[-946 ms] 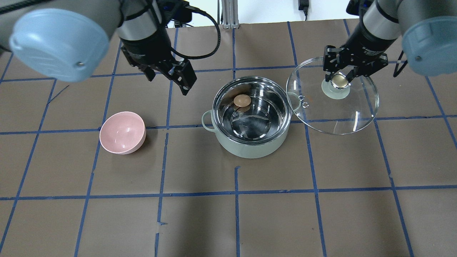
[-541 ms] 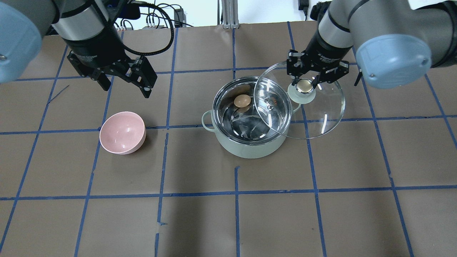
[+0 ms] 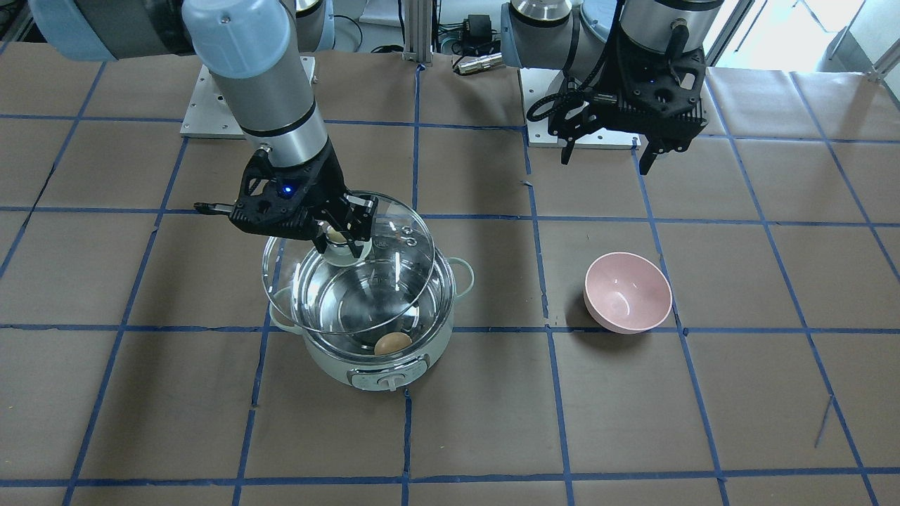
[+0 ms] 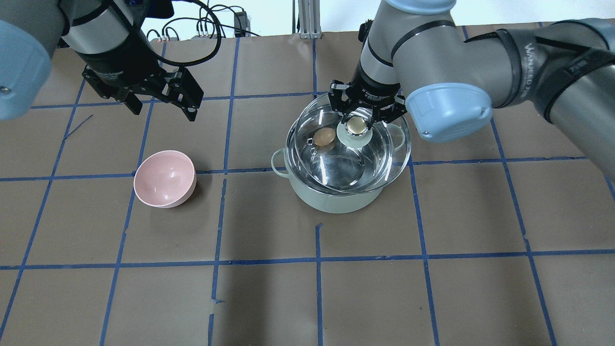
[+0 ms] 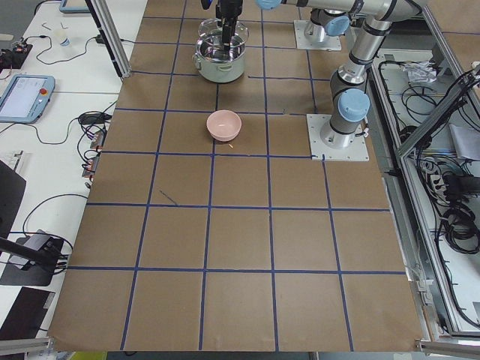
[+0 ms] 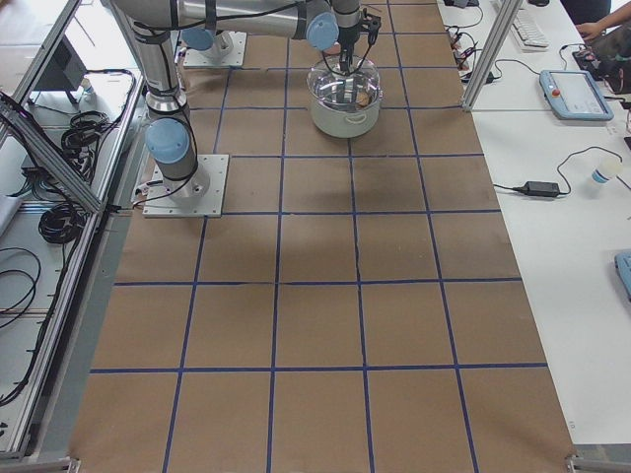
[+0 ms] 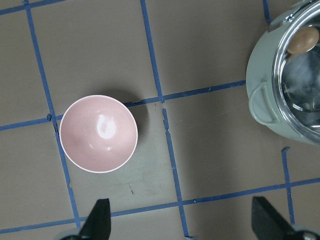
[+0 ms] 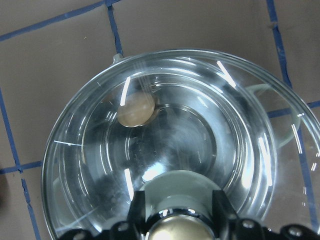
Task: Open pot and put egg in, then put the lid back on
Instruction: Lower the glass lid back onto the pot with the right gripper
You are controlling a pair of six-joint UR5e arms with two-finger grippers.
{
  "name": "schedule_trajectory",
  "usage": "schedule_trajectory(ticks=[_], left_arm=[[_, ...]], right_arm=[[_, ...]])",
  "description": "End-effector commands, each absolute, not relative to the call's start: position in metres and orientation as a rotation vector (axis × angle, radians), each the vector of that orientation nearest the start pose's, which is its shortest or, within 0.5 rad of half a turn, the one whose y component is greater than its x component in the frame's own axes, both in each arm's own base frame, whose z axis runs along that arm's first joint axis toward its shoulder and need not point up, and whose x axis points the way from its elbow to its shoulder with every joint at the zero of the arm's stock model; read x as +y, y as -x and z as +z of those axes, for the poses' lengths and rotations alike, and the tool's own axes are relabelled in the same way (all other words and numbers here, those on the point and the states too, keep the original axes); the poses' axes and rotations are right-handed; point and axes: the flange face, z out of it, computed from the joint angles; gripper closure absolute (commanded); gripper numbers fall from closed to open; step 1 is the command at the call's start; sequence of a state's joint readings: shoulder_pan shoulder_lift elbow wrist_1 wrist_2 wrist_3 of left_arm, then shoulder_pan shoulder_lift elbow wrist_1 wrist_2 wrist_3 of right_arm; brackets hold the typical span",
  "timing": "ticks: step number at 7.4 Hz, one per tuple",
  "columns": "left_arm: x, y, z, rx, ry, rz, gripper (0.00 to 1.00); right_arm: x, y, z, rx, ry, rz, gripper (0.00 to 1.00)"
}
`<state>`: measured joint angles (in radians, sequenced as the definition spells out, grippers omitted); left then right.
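The mint-green pot (image 4: pixel 336 199) stands mid-table with its steel inside open to view. The brown egg (image 4: pixel 325 136) lies inside it, near the wall; it also shows in the front view (image 3: pixel 392 344) and the right wrist view (image 8: pixel 136 109). My right gripper (image 4: pixel 358 124) is shut on the knob of the glass lid (image 4: pixel 390 144). It holds the lid a little above the pot, slightly tilted and offset toward the robot's right (image 3: pixel 394 239). My left gripper (image 4: pixel 163 109) is open and empty, high above the table left of the pot.
A pink bowl (image 4: pixel 165 178) stands empty to the left of the pot, below my left gripper (image 7: pixel 182 222). Brown paper with blue tape lines covers the table. The robot bases stand at the table's far edge in the front view.
My right gripper has carried the lid leftward from beside the pot to over it. My left arm has moved left, away from the pot, with its gripper still open.
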<state>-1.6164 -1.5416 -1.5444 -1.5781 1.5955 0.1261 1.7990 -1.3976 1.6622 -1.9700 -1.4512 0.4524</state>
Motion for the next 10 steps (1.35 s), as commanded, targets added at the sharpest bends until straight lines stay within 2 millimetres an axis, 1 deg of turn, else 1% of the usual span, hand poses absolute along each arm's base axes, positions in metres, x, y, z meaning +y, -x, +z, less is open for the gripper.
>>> schedule_trajectory(ticks=[1,4,5,7,8,10], left_arm=[[-0.476,0.154,0.512,3.103,-0.271,-0.072,0.0],[-0.476,0.154,0.512,3.104,-0.257,-0.078,0.0],[-0.476,0.155,0.512,3.107,-0.259,-0.078,0.0],[-0.475,0.154,0.513,3.103,-0.268,-0.08,0.0],[-0.476,0.154,0.512,3.102,-0.271,-0.077,0.0],[-0.478,0.151,0.513,3.101,-0.268,-0.091,0.0]], right_arm=[[-0.517,-0.284,0.38,2.969,-0.293,-0.116,0.66],[-0.522,-0.286,0.373,2.973,-0.273,-0.111,0.65],[-0.525,-0.287,0.367,2.975,-0.278,-0.1,0.64],[-0.527,-0.287,0.366,2.969,-0.293,-0.109,0.63],[-0.528,-0.288,0.361,2.973,-0.287,-0.096,0.63],[-0.531,-0.288,0.363,2.971,-0.277,-0.103,0.62]])
